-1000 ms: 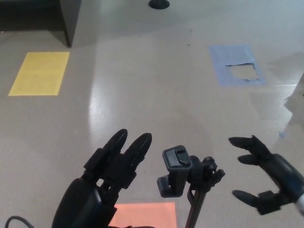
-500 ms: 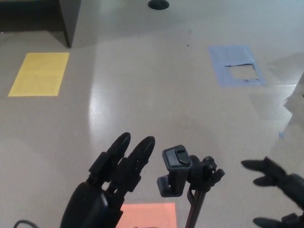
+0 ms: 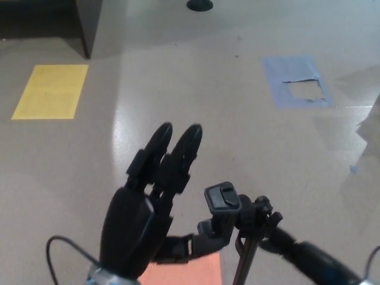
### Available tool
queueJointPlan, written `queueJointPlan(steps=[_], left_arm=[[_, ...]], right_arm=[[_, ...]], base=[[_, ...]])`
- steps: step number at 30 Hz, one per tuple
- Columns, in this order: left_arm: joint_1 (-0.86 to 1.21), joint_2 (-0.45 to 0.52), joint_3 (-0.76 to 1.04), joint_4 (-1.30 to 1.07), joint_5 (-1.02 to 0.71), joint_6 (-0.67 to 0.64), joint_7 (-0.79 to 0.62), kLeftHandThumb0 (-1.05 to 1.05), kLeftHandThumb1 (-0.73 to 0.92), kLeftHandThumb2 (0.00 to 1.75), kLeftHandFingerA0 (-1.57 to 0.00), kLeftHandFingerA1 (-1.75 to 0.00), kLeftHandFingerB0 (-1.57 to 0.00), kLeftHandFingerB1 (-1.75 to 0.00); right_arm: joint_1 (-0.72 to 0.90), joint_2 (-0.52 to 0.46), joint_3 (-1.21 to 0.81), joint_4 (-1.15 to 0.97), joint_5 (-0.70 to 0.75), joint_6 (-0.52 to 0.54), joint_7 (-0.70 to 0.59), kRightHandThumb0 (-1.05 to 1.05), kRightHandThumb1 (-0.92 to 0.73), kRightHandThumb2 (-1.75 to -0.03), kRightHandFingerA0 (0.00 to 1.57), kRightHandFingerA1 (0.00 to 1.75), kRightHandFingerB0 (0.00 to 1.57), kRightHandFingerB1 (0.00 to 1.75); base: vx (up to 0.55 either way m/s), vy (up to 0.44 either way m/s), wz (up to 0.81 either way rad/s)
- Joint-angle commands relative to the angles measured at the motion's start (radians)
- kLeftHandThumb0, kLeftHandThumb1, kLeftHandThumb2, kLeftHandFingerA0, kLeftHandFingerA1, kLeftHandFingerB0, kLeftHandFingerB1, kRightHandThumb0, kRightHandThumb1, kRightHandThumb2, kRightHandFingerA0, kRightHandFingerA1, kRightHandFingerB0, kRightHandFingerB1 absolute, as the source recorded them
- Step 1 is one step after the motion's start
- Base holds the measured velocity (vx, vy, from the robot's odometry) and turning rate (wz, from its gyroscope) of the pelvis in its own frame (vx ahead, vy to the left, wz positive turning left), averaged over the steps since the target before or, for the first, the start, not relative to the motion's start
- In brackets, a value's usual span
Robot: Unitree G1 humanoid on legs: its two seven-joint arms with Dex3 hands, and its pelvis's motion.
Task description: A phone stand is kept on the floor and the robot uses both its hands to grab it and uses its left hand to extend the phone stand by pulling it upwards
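Left hand (image 3: 145, 205), fingers spread, hovers just left of the phone stand (image 3: 228, 217).

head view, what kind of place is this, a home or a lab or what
Probably an indoor lab or test space, not a home: a bare polished grey floor marked with a yellow rectangle, a torn blue rectangle and an orange patch beside the black phone stand.

A lab or test room, by its look: a bare, glossy grey floor (image 3: 196, 107) marked with taped patches; a yellow rectangle (image 3: 50, 91) at ten o'clock, a torn blue one (image 3: 297, 80) at two, an orange one (image 3: 184, 274) at six; dark furniture (image 3: 89, 24) at eleven.
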Motion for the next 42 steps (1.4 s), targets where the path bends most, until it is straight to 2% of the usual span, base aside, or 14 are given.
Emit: queueJointPlan(steps=[1,9,13,16,20,22,25,26,27,28,29,34,35,42], left_arm=[[-0.05,-0.006,-0.007,0.016,0.012,0.053,0.052,-0.91,0.54,0.87,0.0,0.0,0.0,-0.05],[-0.051,0.018,-0.046,0.043,-0.016,0.044,0.018,-0.91,0.7,0.61,0.0,-0.04,0.0,-0.03],[0.017,0.03,-0.073,0.008,-0.131,-0.006,-0.046,-0.9,0.57,0.97,-0.1,-0.29,-0.1,-0.18],[0.071,0.016,-0.11,-0.056,-0.298,-0.019,-0.132,-0.78,0.64,0.6,-0.19,-0.32,-0.2,-0.28],[0.166,-0.035,-0.231,-0.17,-0.58,0.104,-0.296,-0.78,0.52,0.85,-0.17,-0.46,-0.11,-0.38],[0.227,-0.059,-0.286,-0.218,-0.687,0.205,-0.35,-0.65,0.63,0.6,-0.34,-0.41,-0.29,-0.34],[0.297,-0.124,-0.321,-0.228,-0.762,0.29,-0.336,-0.54,0.62,0.59,-0.5,-0.53,-0.47,-0.45],[0.318,-0.165,-0.321,-0.22,-0.794,0.323,-0.318,-0.38,0.61,0.58,-0.64,-1.0,-0.53,-1.03],[0.348,-0.224,-0.315,-0.213,-0.813,0.389,-0.288,-0.26,0.68,0.53,-0.58,-1.75,-0.5,-1.75],[0.362,-0.256,-0.304,-0.209,-0.838,0.427,-0.282,-0.37,0.56,0.75,-1.0,-1.45,-0.82,-1.35],[0.366,-0.269,-0.294,-0.208,-0.858,0.449,-0.286,-0.17,0.72,0.58,-0.66,-1.75,-0.51,-1.75],[0.363,-0.347,-0.228,-0.198,-1.028,0.539,-0.316,-0.13,0.69,0.58,-0.76,-1.75,-0.46,-1.75],[0.358,-0.358,-0.216,-0.196,-1.052,0.556,-0.321,-0.11,0.67,0.6,-0.78,-1.75,-0.47,-1.75],[0.347,-0.375,-0.214,-0.201,-1.092,0.597,-0.323,-0.11,0.64,0.64,-0.81,-1.75,-0.51,-1.75]], right_arm=[[-0.056,0.053,0.039,0.074,-0.044,-0.017,-0.034,-1.05,-0.42,-0.87,0.0,0.77,0.0,0.4],[-0.26,0.155,0.055,0.357,-0.089,-0.114,-0.128,-1.05,-0.47,-0.92,0.0,0.35,0.0,0.49],[-0.407,0.172,0.027,0.546,-0.009,-0.087,-0.002,-1.05,-0.5,-0.57,0.0,0.97,0.0,0.51],[-0.461,0.187,0.015,0.641,-0.039,-0.063,-0.086,-1.05,-0.53,-0.61,0.0,1.08,0.0,0.36],[-0.498,0.202,-0.002,0.686,-0.053,-0.065,-0.168,-1.05,-0.47,-0.86,0.45,0.9,0.09,0.7],[-0.51,0.212,-0.027,0.715,-0.02,-0.059,-0.154,-1.05,-0.41,-0.87,0.0,0.67,0.0,0.44],[-0.521,0.2,0.013,0.724,-0.105,-0.086,-0.281,-1.05,-0.64,-0.64,0.0,0.64,0.0,0.26],[-0.525,0.209,0.004,0.717,-0.093,-0.072,-0.279,-1.05,-0.6,-0.62,0.0,0.62,0.0,0.32],[-0.517,0.247,-0.063,0.693,0.006,-0.037,-0.22,-0.5,0.21,-0.66,0.0,0.63,0.02,0.63],[-0.507,0.268,-0.101,0.691,0.059,-0.039,-0.205,-0.45,0.2,-0.67,0.04,0.63,0.05,0.63],[-0.496,0.264,-0.105,0.692,0.062,-0.054,-0.202,-0.47,0.13,-0.7,0.01,0.61,0.02,0.61],[-0.487,0.24,-0.11,0.739,0.055,-0.112,-0.202,-1.05,-0.53,-0.58,0.01,0.97,0.0,0.61],[-0.481,0.237,-0.109,0.743,0.05,-0.113,-0.212,-1.05,-0.55,-0.94,0.14,0.85,0.01,0.5],[-0.464,0.246,-0.125,0.757,0.056,-0.117,-0.244,-1.05,-0.44,-0.87,0.31,0.82,0.19,0.68]], base=[[0.0,0.0,0.0],[0.0,0.0,0.0],[0.0,0.0,0.0],[0.0,0.0,0.0],[0.0,0.0,0.0],[0.0,0.0,0.0],[0.0,0.0,0.0],[0.0,0.0,0.0],[0.0,0.0,0.0],[0.0,0.0,0.0],[0.0,0.0,0.0],[0.0,0.0,0.0],[0.0,0.0,0.0],[0.0,0.0,0.0]])
